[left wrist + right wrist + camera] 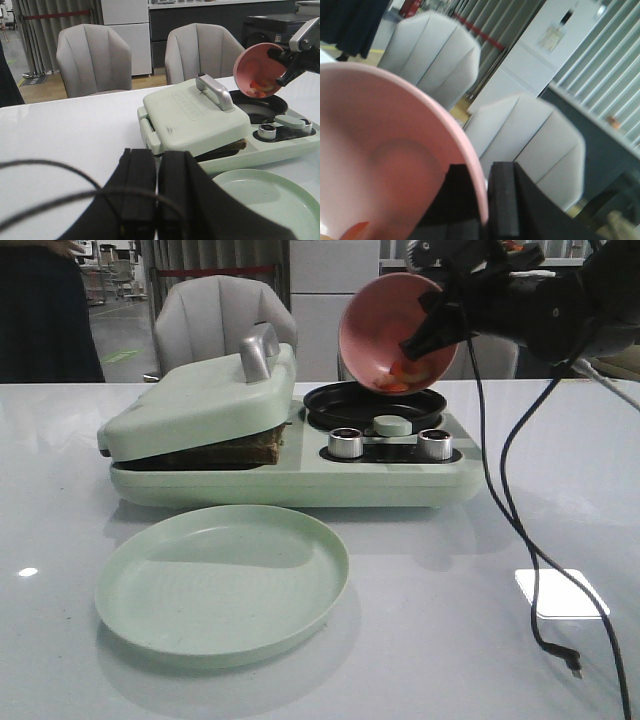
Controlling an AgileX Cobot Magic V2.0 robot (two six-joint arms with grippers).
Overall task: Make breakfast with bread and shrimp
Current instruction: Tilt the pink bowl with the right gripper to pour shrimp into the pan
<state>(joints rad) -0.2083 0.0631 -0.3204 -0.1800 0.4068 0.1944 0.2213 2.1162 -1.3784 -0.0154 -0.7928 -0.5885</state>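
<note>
My right gripper (432, 328) is shut on the rim of a pink bowl (385, 325) and holds it tipped steeply over the black round pan (372, 405) of the pale green breakfast maker (300, 480). Orange-red shrimp (405, 375) lie at the bowl's low lip, just above the pan. In the right wrist view the jaws pinch the bowl rim (470, 170), and one shrimp tip (355, 231) shows. The bread (250, 448) shows only as a brown crust edge under the maker's partly open lid (200, 405). My left gripper (156, 190) is shut and empty, high over the table to the left of the maker.
A round pale green plate (222, 580) lies in front of the maker. Two metal knobs (345, 442) sit on the maker's front. A black cable (520, 530) hangs from my right arm down onto the table. Grey chairs (220, 320) stand behind the table.
</note>
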